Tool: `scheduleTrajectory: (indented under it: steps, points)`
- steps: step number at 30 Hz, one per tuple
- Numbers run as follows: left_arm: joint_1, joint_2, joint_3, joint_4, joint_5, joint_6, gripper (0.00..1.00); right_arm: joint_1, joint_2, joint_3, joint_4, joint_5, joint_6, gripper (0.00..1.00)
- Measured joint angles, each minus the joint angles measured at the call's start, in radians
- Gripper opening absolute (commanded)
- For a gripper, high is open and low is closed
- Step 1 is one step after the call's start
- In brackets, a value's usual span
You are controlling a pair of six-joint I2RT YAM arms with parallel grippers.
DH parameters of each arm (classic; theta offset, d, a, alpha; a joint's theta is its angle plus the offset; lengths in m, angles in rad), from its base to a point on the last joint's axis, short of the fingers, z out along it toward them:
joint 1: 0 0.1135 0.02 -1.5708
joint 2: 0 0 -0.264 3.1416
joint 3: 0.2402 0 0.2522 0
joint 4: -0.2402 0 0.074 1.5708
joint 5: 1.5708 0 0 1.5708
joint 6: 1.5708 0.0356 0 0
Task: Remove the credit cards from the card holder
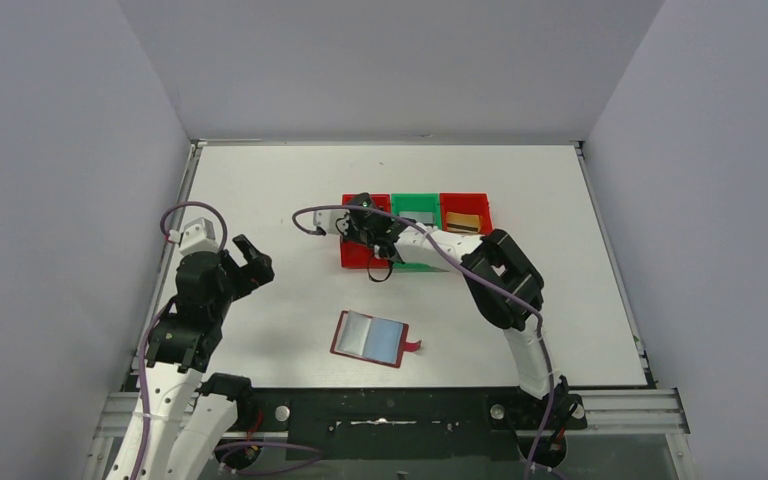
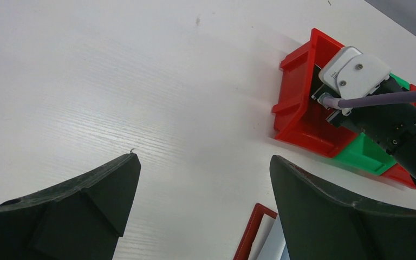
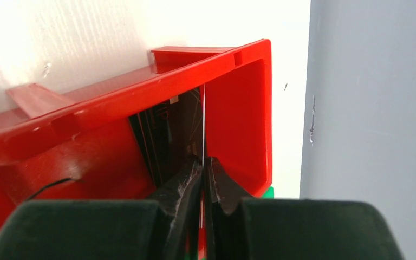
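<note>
Right hand (image 3: 202, 163) pinching thin card (image 3: 202, 124) edge-on inside red bin (image 3: 238, 108).

Bright, even light, soft shadows, glare on the white table (image 2: 86, 81).

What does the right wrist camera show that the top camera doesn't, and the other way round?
Only the right wrist view: the right gripper pinching a thin credit card edge-on, dark cards leaning beside it. Only the top view: the open card holder on the table, the green bin, the open left gripper. Both: the red bin the right gripper reaches into.
</note>
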Motion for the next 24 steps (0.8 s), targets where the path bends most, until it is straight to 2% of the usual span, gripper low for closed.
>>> scheduleTrajectory:
  steps: [9,24]
  points:
    - [0.001,0.000,-0.005,0.001,0.002,0.001,0.92,-0.016,0.042,0.006,0.020,-0.009,-0.037,0.04]
    - [0.004,0.006,-0.005,0.003,0.015,0.002,0.92,-0.033,0.043,0.007,0.027,-0.044,-0.064,0.14]
